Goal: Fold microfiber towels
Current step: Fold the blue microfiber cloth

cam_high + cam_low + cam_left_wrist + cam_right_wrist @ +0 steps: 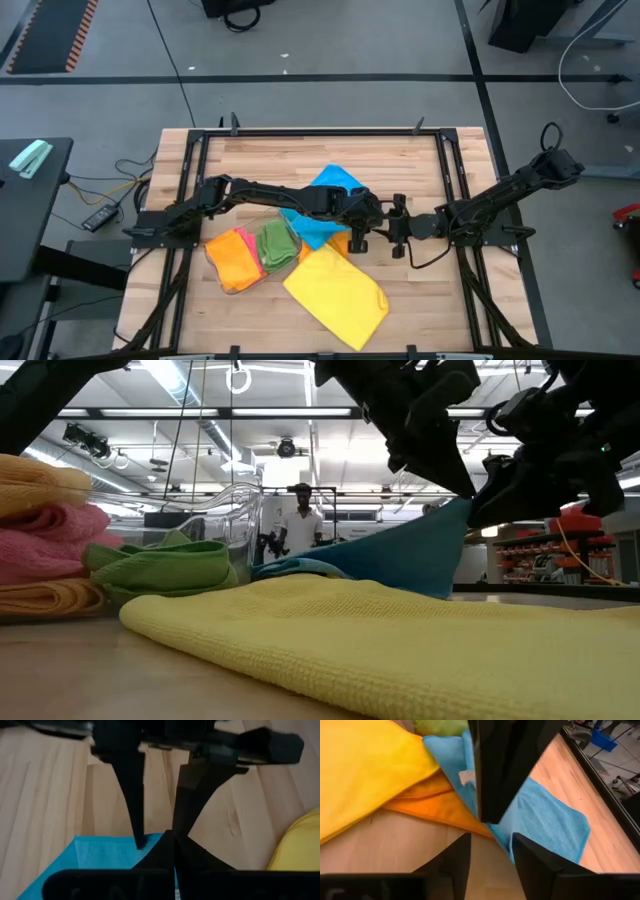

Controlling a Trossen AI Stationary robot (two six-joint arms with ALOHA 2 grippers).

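Overhead, I see my two dark arms meeting near the middle of the wooden surface point(420, 300), the left arm reaching in from the left side and the right arm from the right. The left end effector point(362, 222) has its fingers pressed together, pinching an edge of the blue towel point(335, 180). From the table-height camera, that blue towel is pulled up into a raised peak where it is held, with the rest sloping down to the surface. The right end effector point(398, 226) sits just beside the left one, facing it. Its fingers point(455, 860) are spread apart, with the blue cloth's edge and the left arm's dark fingers in front of the gap; I cannot tell whether they touch the cloth.

The blue towel lies partly flat toward the far side of the surface. A yellow towel point(335, 292) is spread toward the near edge, overlapping an orange towel point(437, 806) that pokes out beneath it next to the blue one. To the left sits a pile of another orange towel point(232, 262), a pink towel point(247, 242) and a green towel point(277, 242). Behind the table a person point(300, 525) stands in the room.
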